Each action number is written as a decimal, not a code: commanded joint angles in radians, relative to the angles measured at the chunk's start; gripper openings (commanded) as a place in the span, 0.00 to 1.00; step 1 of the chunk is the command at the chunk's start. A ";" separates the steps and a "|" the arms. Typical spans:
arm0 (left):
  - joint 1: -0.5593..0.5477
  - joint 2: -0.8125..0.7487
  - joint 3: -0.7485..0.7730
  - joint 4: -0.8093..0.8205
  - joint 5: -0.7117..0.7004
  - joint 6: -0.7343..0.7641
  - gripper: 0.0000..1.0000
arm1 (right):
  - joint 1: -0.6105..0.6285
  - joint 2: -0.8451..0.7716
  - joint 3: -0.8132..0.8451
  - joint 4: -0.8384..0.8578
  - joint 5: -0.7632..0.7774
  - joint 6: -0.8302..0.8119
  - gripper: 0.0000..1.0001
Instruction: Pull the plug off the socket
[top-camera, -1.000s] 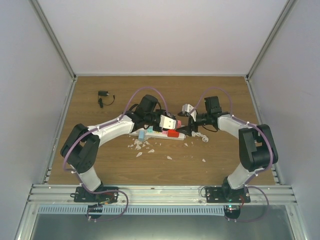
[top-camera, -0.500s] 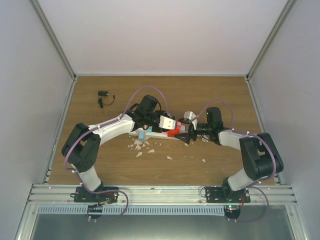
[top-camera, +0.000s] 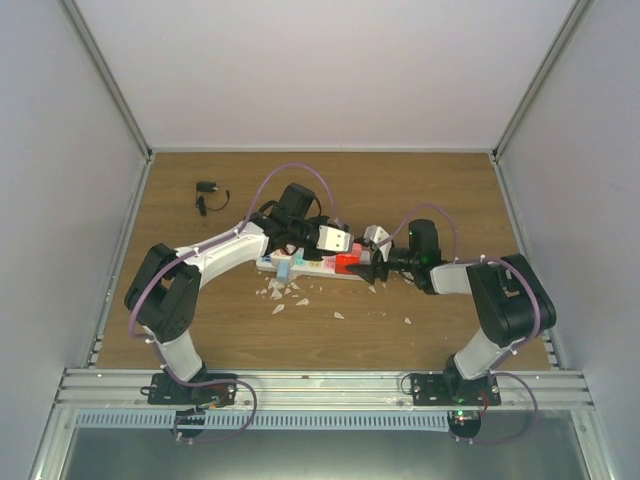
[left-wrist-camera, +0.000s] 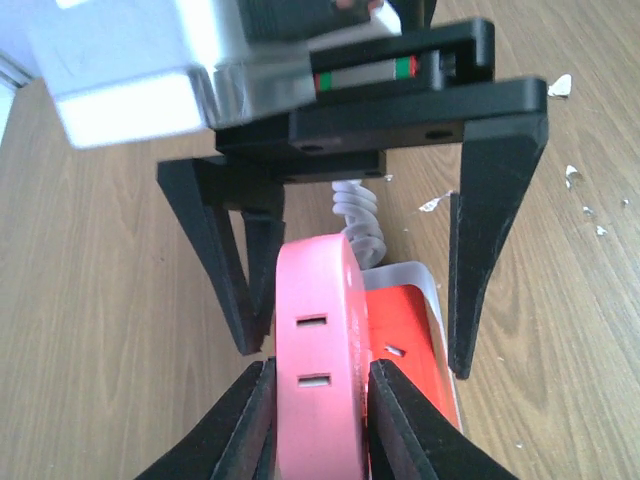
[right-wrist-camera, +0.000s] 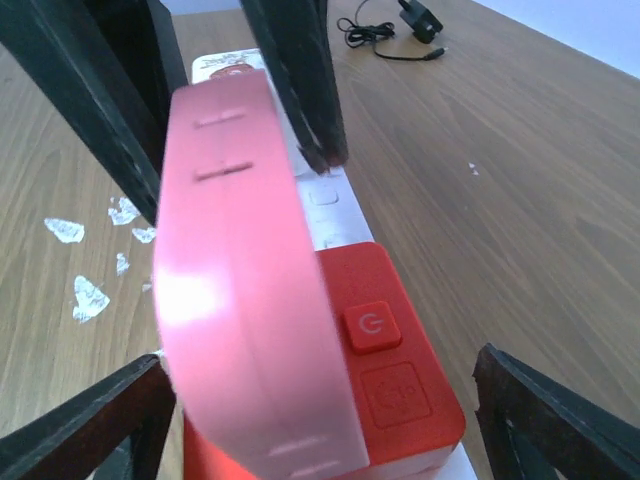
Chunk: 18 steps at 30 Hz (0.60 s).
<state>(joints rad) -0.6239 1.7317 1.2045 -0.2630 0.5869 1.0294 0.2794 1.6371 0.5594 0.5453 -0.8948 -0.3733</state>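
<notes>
Left gripper (left-wrist-camera: 320, 368) is pinching plug (left-wrist-camera: 312, 300), mid-frame. Right gripper (right-wrist-camera: 318, 365) is hanging spread wide around it, reaching in from the right along socket's (top-camera: 312, 268) left-right long axis.

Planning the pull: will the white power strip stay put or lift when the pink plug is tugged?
It probably lifts: the power strip looks slim and light, and nothing visibly holds it down. Its coiled cord looks springy, hardly an anchor. The pink plug looks rigid and glossy, so a grip might slip.
</notes>
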 joint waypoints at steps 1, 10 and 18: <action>0.016 0.024 0.062 -0.042 0.059 -0.013 0.25 | 0.024 0.040 0.029 0.045 0.035 -0.040 0.79; 0.040 0.023 0.101 -0.142 0.108 -0.002 0.13 | 0.053 0.091 0.058 0.029 0.030 -0.086 0.56; 0.052 -0.016 0.092 -0.161 0.149 -0.032 0.06 | 0.062 0.109 0.073 -0.003 -0.001 -0.116 0.47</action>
<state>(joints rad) -0.5785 1.7515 1.2774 -0.3977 0.6685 1.0199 0.3172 1.7206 0.6189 0.5579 -0.8879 -0.4450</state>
